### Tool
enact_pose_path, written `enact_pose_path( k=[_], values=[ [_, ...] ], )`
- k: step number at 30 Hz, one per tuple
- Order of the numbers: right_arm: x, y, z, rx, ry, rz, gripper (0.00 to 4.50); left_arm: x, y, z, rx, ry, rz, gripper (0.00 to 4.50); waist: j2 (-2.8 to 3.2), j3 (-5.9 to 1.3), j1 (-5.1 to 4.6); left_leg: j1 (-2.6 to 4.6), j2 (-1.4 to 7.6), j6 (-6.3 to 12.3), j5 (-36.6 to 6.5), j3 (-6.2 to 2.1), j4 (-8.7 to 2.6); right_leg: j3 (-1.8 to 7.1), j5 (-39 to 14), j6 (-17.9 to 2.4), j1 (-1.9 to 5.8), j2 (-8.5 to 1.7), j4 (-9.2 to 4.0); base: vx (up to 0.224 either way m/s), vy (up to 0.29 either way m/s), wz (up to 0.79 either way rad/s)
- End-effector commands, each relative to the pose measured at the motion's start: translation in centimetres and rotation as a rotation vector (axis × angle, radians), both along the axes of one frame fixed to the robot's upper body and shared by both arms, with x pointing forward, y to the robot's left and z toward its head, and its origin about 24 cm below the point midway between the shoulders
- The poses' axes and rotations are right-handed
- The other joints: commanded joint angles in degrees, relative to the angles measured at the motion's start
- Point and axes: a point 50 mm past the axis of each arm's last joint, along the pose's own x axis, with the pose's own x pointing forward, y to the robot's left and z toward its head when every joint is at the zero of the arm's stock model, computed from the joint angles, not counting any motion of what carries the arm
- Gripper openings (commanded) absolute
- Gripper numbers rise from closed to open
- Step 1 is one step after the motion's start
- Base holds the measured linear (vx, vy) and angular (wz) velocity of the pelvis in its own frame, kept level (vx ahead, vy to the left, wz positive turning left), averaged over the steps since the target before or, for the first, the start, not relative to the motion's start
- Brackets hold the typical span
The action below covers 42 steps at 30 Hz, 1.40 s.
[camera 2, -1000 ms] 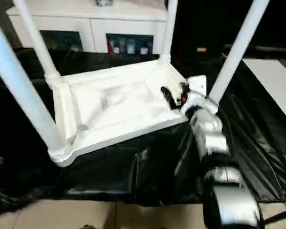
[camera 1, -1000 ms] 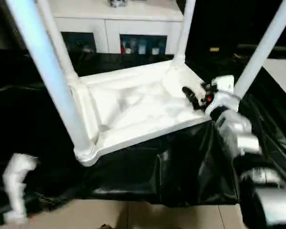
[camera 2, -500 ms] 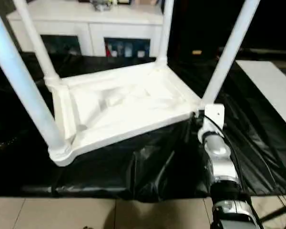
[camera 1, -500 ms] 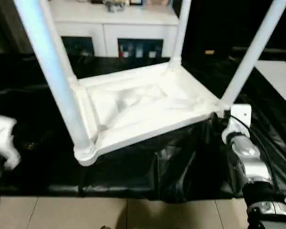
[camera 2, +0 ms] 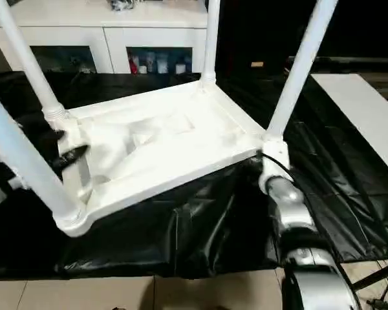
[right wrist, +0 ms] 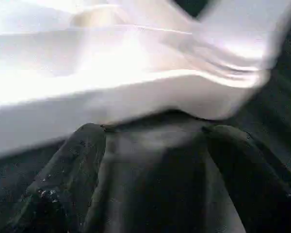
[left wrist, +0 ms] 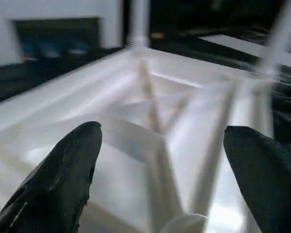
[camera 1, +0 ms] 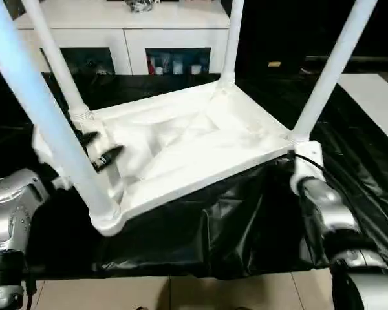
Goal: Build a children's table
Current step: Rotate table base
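The children's table lies upside down on a black sheet, its white ribbed top facing up. Its legs stand in the corner sockets: near left, far left, far right, near right. My left gripper is at the top's left rim, between the two left legs. It is open, and the X-braced ribs show between its fingers. My right gripper is open just below the near right corner, holding nothing. Its white wrist hides its fingers in the eye views.
A white cabinet with glass doors stands behind the table. The black sheet hangs in folds over the front edge, with tiled floor below it. A pale slab lies at the right.
My left arm rose from low on the left to the table's left rim. My right gripper drew back from over the ribbed underside to the near right corner. The camera shifted.
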Motion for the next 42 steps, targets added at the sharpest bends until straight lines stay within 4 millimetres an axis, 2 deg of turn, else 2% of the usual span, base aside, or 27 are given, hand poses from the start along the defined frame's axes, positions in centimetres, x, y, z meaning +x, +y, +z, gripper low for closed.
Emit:
enact_pose_path(
  k=[1, 2, 5, 7, 8, 9, 11, 12, 13, 14, 17, 18, 21, 23, 24, 25, 26, 29, 30, 34, 35, 37, 39, 42],
  values=[
    [0.3, 1.3, -0.1, 0.015, 0.008, 0.059, 3.73, -0.6, -1.2, -0.1, 0.026, 0.025, -0.087, 4.47, 1.17, -4.49, 0.45, 0.80, 2.31, 2.28, -11.01, -0.86, -3.75, 1.98, -2.88, -16.67, 3.01, -2.48, -2.31, 0.000, 0.000, 0.00],
    [0.3, 1.3, -0.1, 0.016, 0.008, 0.061, 3.73, -0.6, -1.2, -0.1, 0.026, 0.025, -0.088, 4.47, 1.24, -4.46, 0.55, 0.88, 2.35, 2.26, -11.41, -0.81, -3.75, 1.93, -3.26, -16.72, 2.99, -2.41, -2.37, 0.000, 0.000, 0.00],
    [0.8, 2.9, 0.0, 0.037, 0.007, 0.122, 3.73, -0.6, -1.9, -0.1, 0.055, 0.036, -0.070, 4.47, 1.18, -4.10, 0.42, 1.00, 2.45, 1.06, -15.18, -0.83, -4.04, 1.98, -8.66, -15.88, 2.93, -2.52, -2.80, 0.000, 0.000, 0.00],
    [0.9, 3.9, 0.0, 0.053, 0.007, 0.159, 3.73, -0.4, -2.6, 0.2, 0.071, 0.003, -0.042, 4.47, 0.80, -3.69, 0.26, 1.17, 2.42, -0.28, -19.32, -1.02, -4.26, 2.16, -14.93, -14.11, 2.68, -2.62, -3.43, 0.000, 0.000, 0.00],
    [0.9, 4.3, 0.0, 0.057, 0.007, 0.172, 3.73, -0.3, -2.9, 0.3, 0.073, -0.006, -0.034, 4.47, 0.86, -3.63, 0.16, 1.21, 2.48, -0.66, -20.17, -1.13, -4.32, 2.20, -16.31, -13.62, 2.66, -2.67, -3.51, 0.000, 0.000, 0.00],
    [0.9, 5.2, -0.1, 0.067, 0.008, 0.202, 3.73, -0.2, -3.9, 0.8, 0.072, -0.024, -0.034, 4.47, 0.64, -3.59, 0.13, 1.38, 2.44, -1.17, -21.22, -1.19, -4.34, 2.25, -18.49, -12.70, 2.50, -2.71, -3.77, 0.000, 0.000, 0.00],
    [1.0, 5.8, -0.1, 0.073, 0.006, 0.216, 3.73, -0.2, -4.6, 1.0, 0.069, -0.035, -0.047, 4.47, 0.71, -3.51, 0.20, 1.43, 2.44, -1.56, -21.81, -1.32, -4.38, 2.29, -20.51, -11.80, 2.35, -2.78, -3.94, 0.000, 0.000, 0.00],
    [0.9, 6.5, -0.1, 0.082, 0.005, 0.237, 3.73, -0.2, -5.9, 1.4, 0.062, -0.049, -0.073, 4.47, 0.67, -3.55, 0.17, 1.33, 2.44, -1.59, -22.06, -1.41, -4.42, 2.28, -21.32, -11.35, 2.33, -2.80, -3.93, 0.000, 0.000, 0.00],
    [0.9, 6.5, -0.1, 0.082, 0.005, 0.238, 3.73, -0.2, -6.0, 1.4, 0.062, -0.049, -0.073, 4.47, 0.56, -3.52, 0.12, 1.30, 2.48, -1.59, -22.18, -1.43, -4.48, 2.27, -21.53, -11.20, 2.27, -2.78, -4.00, 0.000, 0.000, 0.00],
    [0.9, 7.0, -0.2, 0.086, 0.003, 0.255, 3.73, -0.2, -7.3, 1.6, 0.055, -0.060, -0.096, 4.47, 0.65, -3.58, 0.17, 1.37, 2.50, -1.68, -22.19, -1.40, -4.44, 2.30, -21.35, -11.11, 2.17, -2.78, -3.97, 0.000, 0.000, 0.00],
    [0.9, 7.7, -0.2, 0.095, 0.000, 0.269, 3.73, -0.1, -9.6, 1.8, 0.036, -0.069, -0.146, 4.47, 0.65, -3.56, 0.18, 1.40, 2.38, -1.67, -22.38, -1.39, -4.42, 2.21, -21.21, -10.86, 2.06, -2.63, -4.14, 0.000, 0.000, 0.00],
    [0.9, 8.0, -0.1, 0.098, -0.002, 0.273, 3.73, 0.1, -10.4, 1.8, 0.026, -0.074, -0.163, 4.47, 0.80, -3.56, 0.00, 1.21, 2.32, -1.67, -22.58, -1.40, -4.45, 2.21, -20.99, -10.77, 2.19, -2.60, -4.14, 0.000, 0.000, 0.00],
    [1.0, 8.8, 0.1, 0.115, -0.010, 0.293, 3.73, 0.8, -12.3, 1.5, 0.045, -0.087, -0.168, 4.47, 0.63, -3.82, -0.05, 0.81, 2.20, -1.10, -20.41, -1.45, -4.34, 2.19, -19.20, -10.57, 2.56, -2.67, -3.96, 0.000, 0.000, 0.00],
    [1.1, 9.1, 0.2, 0.118, -0.011, 0.303, 3.73, 1.1, -12.6, 1.4, 0.063, -0.090, -0.160, 4.47, 0.62, -3.93, -0.05, 0.90, 2.14, -0.66, -19.43, -1.35, -4.22, 2.20, -17.82, -10.77, 2.51, -2.57, -3.92, 0.000, 0.000, 0.00],
    [1.1, 9.5, 0.2, 0.121, -0.013, 0.316, 3.73, 1.5, -13.1, 1.3, 0.081, -0.091, -0.147, 4.47, 0.62, -4.04, -0.20, 0.34, 2.11, -0.39, -17.87, -1.48, -4.25, 2.17, -16.05, -11.25, 3.00, -2.69, -3.61, 0.000, 0.000, 0.00],
    [1.1, 9.7, 0.2, 0.121, -0.013, 0.320, 3.73, 1.7, -13.2, 1.3, 0.085, -0.091, -0.143, 4.47, 0.65, -4.07, -0.22, 0.24, 2.09, -0.20, -17.36, -1.46, -4.26, 2.11, -15.68, -11.33, 3.05, -2.69, -3.64, 0.000, 0.000, 0.00],
    [1.1, 10.2, 0.3, 0.123, -0.015, 0.332, 3.73, 2.0, -13.7, 1.2, 0.093, -0.088, -0.134, 4.47, 0.77, -4.15, -0.24, 0.54, 2.04, 0.03, -17.01, -1.37, -4.08, 2.08, -14.88, -11.60, 2.77, -2.59, -3.68, 0.000, 0.000, 0.00],
    [1.1, 10.8, 0.4, 0.127, -0.020, 0.344, 3.73, 2.9, -14.5, 1.0, 0.109, -0.090, -0.107, 4.47, 0.85, -4.20, -0.33, 0.41, 2.08, 0.62, -16.18, -1.37, -4.07, 2.00, -12.84, -12.81, 2.84, -2.49, -3.51, 0.000, 0.000, 0.00],
    [1.1, 10.9, 0.4, 0.127, -0.021, 0.345, 3.73, 3.2, -14.7, 1.0, 0.109, -0.091, -0.097, 4.47, 0.83, -4.16, -0.37, 0.68, 2.07, 0.57, -17.19, -1.28, -3.99, 1.99, -13.48, -13.00, 2.66, -2.47, -3.63, 0.000, 0.000, 0.00],
    [1.2, 10.9, 0.5, 0.127, -0.026, 0.337, 3.73, 4.0, -14.6, 1.2, 0.085, -0.111, -0.036, 4.47, 0.79, -4.12, -0.27, 0.64, 2.18, 0.51, -17.85, -1.32, -4.10, 2.01, -13.58, -13.13, 2.70, -2.56, -3.74, 0.000, 0.000, 0.00],
    [1.3, 10.7, 0.7, 0.128, -0.030, 0.331, 3.73, 4.5, -13.7, 1.2, 0.070, -0.117, 0.005, 4.47, 1.00, -4.13, -0.17, 0.64, 2.11, 0.50, -17.90, -1.39, -4.09, 1.96, -13.75, -13.05, 2.77, -2.59, -3.74, 0.000, 0.000, 0.00],
    [1.4, 10.1, 0.8, 0.125, -0.035, 0.320, 3.73, 4.6, -11.8, 1.0, 0.015, -0.077, 0.023, 4.47, 0.75, -4.15, -0.30, 0.52, 1.93, 0.51, -17.77, -1.32, -4.05, 1.94, -13.96, -13.05, 2.87, -2.66, -3.69, 0.000, 0.000, 0.00],
    [1.4, 9.8, 0.8, 0.121, -0.036, 0.315, 3.73, 4.5, -11.1, 0.9, -0.002, -0.067, 0.029, 4.47, 0.93, -4.22, -0.25, 0.86, 2.10, 0.43, -18.08, -1.32, -4.04, 1.93, -14.24, -13.18, 2.61, -2.63, -3.68, 0.000, 0.000, 0.00],
    [1.5, 8.9, 0.8, 0.115, -0.042, 0.304, 3.73, 3.9, -8.8, 0.9, -0.064, -0.046, 0.015, 4.47, 1.08, -4.09, -0.04, 0.87, 2.18, 0.22, -18.35, -1.28, -4.12, 1.95, -13.92, -13.70, 2.47, -2.60, -3.57, 0.000, 0.000, 0.00]
  ],
)
